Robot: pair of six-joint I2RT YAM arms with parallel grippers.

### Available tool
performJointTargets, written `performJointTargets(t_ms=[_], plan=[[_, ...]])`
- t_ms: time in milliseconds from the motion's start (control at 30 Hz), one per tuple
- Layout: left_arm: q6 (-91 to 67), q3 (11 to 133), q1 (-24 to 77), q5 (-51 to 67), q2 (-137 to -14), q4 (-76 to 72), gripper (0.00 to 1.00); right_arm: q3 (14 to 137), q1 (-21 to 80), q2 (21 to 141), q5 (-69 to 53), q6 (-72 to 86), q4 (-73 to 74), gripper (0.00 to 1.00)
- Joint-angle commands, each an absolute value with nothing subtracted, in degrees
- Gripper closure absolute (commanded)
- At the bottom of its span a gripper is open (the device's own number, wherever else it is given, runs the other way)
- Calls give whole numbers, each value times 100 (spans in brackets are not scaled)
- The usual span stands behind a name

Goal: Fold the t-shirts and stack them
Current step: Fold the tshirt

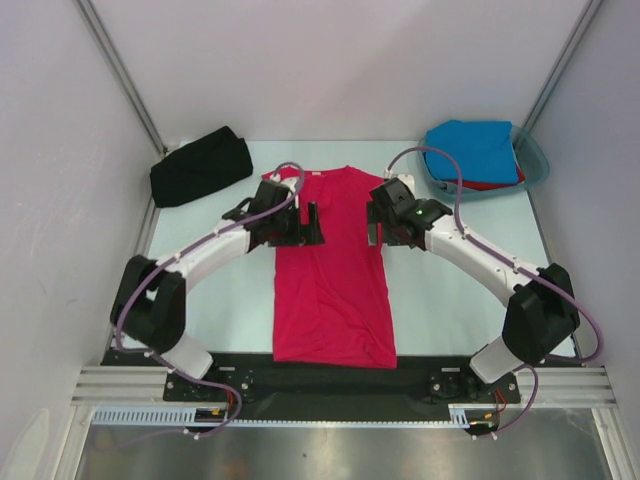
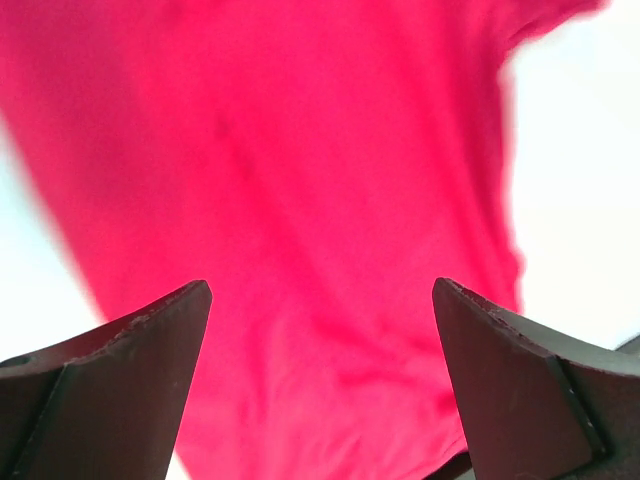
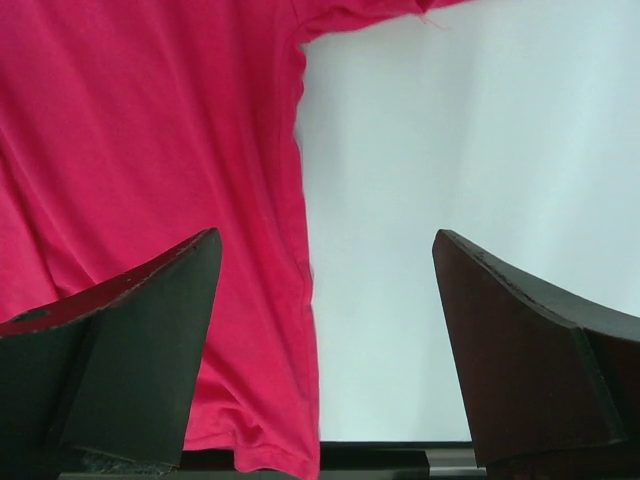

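The crimson-pink t-shirt (image 1: 330, 290) lies flat down the middle of the table as a long narrow strip, its neck at the far end and its hem near the arm bases. My left gripper (image 1: 308, 224) hovers open over the shirt's left edge near the top, and only red cloth (image 2: 300, 150) shows between its fingers. My right gripper (image 1: 377, 226) stands open over the shirt's right edge (image 3: 150, 130), half above cloth and half above bare table. A black t-shirt (image 1: 200, 166) lies folded at the far left. A bright blue t-shirt (image 1: 470, 148) rests on a red t-shirt (image 1: 497, 184) inside the tub.
The translucent teal tub (image 1: 535, 165) stands at the far right corner. White walls close in the table (image 1: 450, 300) on three sides. A black rail (image 1: 330, 378) with the arm bases runs along the near edge.
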State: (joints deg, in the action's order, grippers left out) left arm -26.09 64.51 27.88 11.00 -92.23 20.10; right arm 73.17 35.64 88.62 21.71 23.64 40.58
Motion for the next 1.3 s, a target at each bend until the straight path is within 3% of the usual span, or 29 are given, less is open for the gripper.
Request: performJointTargets(t_ms=[0,267,700,1000,1267], plan=[[-2786,5688,3075,493,-8518,2144,0,7172,3674,8596,2320,2584,4280,9],[-3454,4176,3716,896,-7357,1750,0,7049,3858,8279,2461,2839,4403,9],[-3893,3780,4482,1248,-8234,651,0,6908,3955,8341,2443,2883,4342,9],[-4184,3182,5115,1257,-8359,1194,0,6900,3964,8341,2522,2874,4412,9],[-4403,1996,5273,1459,-7473,1766,0,6873,3955,8508,2593,2936,4482,9]])
